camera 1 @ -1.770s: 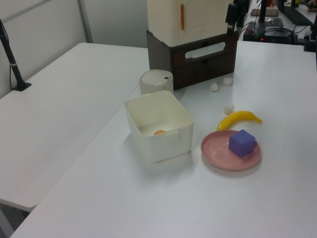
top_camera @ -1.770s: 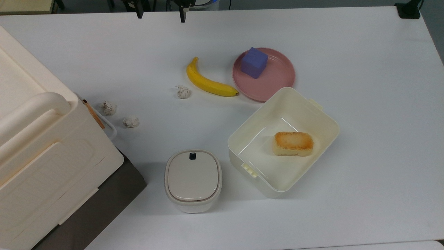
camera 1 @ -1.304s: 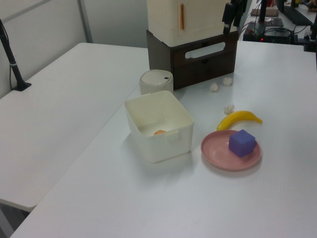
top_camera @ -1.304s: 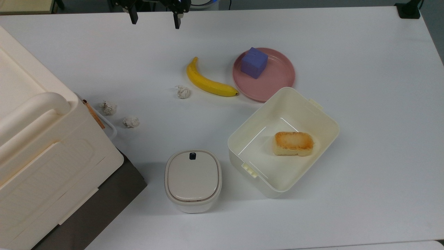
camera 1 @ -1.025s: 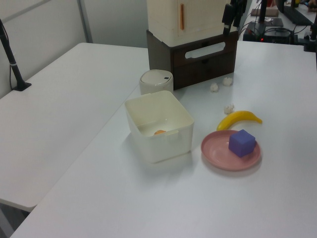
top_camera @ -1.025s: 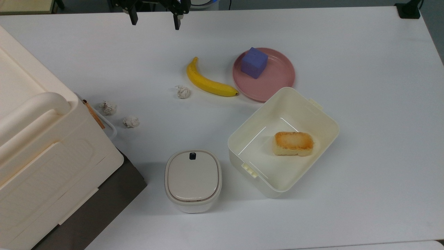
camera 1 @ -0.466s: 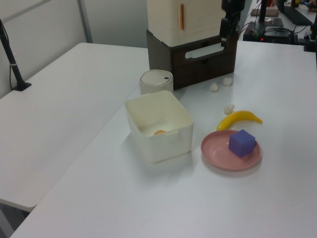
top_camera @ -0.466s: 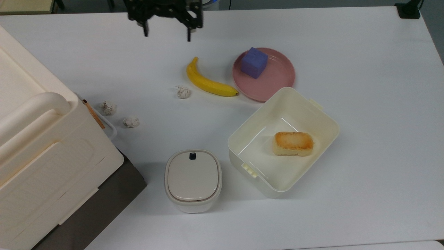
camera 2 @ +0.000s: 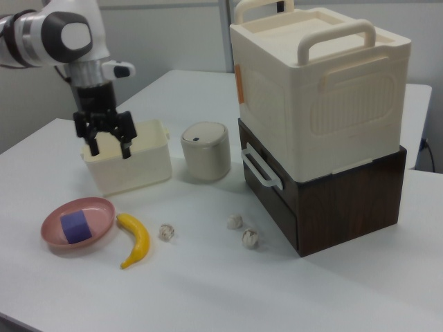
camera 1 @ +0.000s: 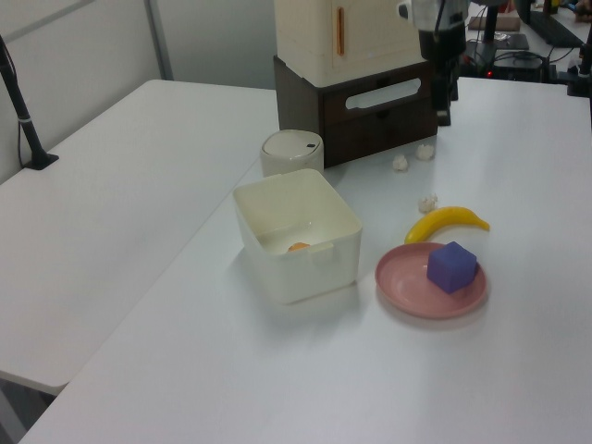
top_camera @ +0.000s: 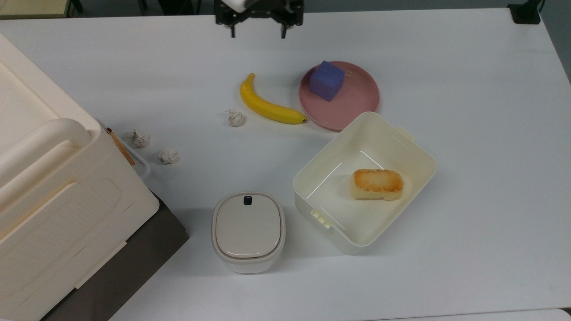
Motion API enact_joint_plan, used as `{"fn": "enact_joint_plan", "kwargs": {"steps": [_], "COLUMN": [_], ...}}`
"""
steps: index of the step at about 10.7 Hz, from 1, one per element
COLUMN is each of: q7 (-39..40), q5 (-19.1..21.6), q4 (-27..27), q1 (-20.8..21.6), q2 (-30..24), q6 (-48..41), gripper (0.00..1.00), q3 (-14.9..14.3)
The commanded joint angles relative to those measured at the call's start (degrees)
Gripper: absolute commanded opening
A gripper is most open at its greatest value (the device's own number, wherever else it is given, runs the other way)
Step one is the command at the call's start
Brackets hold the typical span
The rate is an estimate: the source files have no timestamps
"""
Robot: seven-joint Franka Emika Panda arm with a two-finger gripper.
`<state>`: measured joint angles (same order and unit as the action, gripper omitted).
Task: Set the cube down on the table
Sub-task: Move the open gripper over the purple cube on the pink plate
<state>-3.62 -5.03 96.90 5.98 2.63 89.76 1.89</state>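
1 empty gripper (top_camera: 258, 32), jaws apart at the top view's upper centre, should centre over the cube (top_camera: 327, 80) on the plate (top_camera: 357, 100), then descend squarely.

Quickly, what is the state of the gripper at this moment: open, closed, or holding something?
Gripper: open and holding nothing; the cube sits on the pink plate.

Top view: overhead, looking down on the flat white table (top_camera: 468, 111). Left view & right view: oblique, raised, from opposite table ends. All three share the round pink plate (top_camera: 357, 100) (camera 1: 412, 294) (camera 2: 52, 228).
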Motion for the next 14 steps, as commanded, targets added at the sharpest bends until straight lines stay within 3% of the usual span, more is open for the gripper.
{"fn": "enact_joint_plan", "kwargs": {"steps": [1,3,7,11,14], "q7": [0.63,2.37,12.48,8.38,1.98], "q5": [-0.68,-0.68,-0.68,-1.38,-2.34], "q4": [4.95,7.85,13.48,18.32,17.80], "q1": [1.93,1.93,3.25,3.86,5.35], "q2": [-1.14,-1.32,-1.40,0.08,5.52], "q6": [-0.64,0.93,4.26,9.28,15.42], "gripper": [1.00,1.00,1.00,1.00,1.00], "q3": [2.32,4.96,6.55,13.22,14.20]}}
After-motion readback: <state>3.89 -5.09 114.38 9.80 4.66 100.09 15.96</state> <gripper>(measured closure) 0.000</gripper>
